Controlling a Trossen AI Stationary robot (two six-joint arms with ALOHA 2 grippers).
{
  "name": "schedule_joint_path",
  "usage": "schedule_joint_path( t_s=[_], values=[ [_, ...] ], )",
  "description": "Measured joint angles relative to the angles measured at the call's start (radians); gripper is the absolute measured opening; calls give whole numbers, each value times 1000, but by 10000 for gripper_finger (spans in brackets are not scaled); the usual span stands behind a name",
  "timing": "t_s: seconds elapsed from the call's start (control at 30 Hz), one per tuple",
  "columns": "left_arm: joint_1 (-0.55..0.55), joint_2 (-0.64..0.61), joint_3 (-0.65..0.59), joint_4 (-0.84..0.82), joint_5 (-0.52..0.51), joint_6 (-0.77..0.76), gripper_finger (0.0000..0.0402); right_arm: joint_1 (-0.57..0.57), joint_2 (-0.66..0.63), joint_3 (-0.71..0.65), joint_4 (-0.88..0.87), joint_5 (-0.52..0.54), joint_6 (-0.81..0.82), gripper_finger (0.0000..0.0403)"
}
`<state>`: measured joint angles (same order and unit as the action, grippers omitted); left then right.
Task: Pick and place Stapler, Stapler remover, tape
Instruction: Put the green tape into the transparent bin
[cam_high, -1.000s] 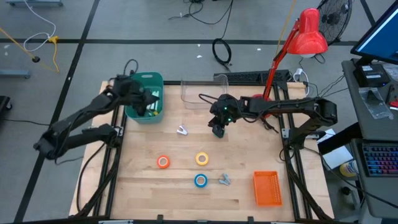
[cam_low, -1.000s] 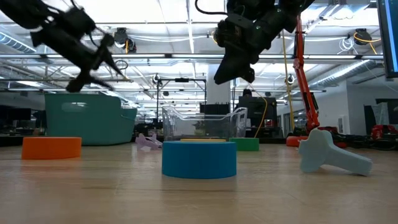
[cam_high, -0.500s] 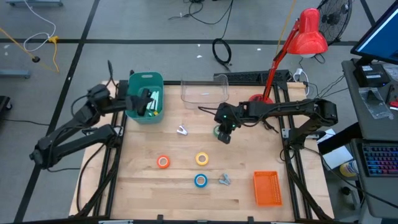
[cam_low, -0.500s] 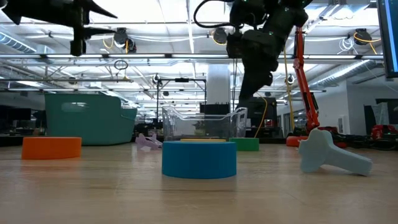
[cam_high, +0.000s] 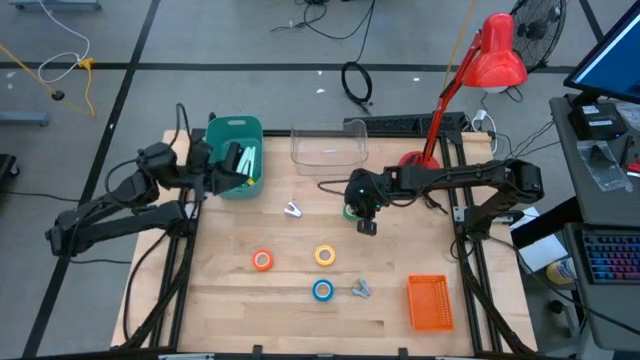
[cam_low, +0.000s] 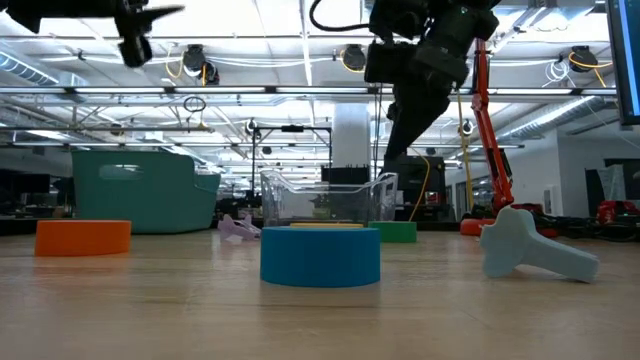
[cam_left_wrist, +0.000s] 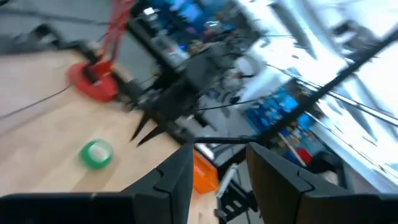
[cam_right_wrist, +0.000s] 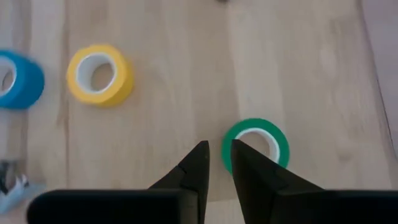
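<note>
Mostly undone: orange tape (cam_high: 262, 260), yellow tape (cam_high: 325, 255), blue tape (cam_high: 322, 290) lie loose on tabletop (cam_high: 230, 300), right end effector (cam_right_wrist: 216, 163) slightly parted, empty, over green tape (cam_right_wrist: 256, 145); left end effector (cam_left_wrist: 217, 163) parted, empty, beside teal bin (cam_high: 226, 132).

Low view, table level. Blue tape roll (cam_low: 320, 255) sits nearest the camera, flat on the wooden table (cam_low: 200, 310). Behind it: clear plastic bin (cam_low: 328, 198). Green tape roll (cam_low: 398, 232) behind and right of the blue roll; pale stapler remover (cam_low: 535, 246) further right. Orange tape roll (cam_low: 83, 237) far left, teal basket (cam_low: 140, 190) behind it. Right arm (cam_low: 425, 60) hangs above the green roll.
</note>
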<state>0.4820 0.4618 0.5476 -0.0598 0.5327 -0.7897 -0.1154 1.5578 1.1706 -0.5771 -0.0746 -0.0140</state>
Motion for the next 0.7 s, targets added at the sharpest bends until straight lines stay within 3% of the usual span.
schedule_joint_path(
  t_s=[0.23, 0.37, 0.7],
  values=[
    [-124, 0, 0, 184, -5, 66, 150, 36, 42, 0, 5, 76, -58, 138],
    [-179, 1, 0, 197, -62, 101, 149, 40, 98, 1, 1, 73, -59, 177],
    [-230, 2, 0, 112, -136, 217, 150, 17, 130, 0, 4, 75, -78, 188]
  ],
)
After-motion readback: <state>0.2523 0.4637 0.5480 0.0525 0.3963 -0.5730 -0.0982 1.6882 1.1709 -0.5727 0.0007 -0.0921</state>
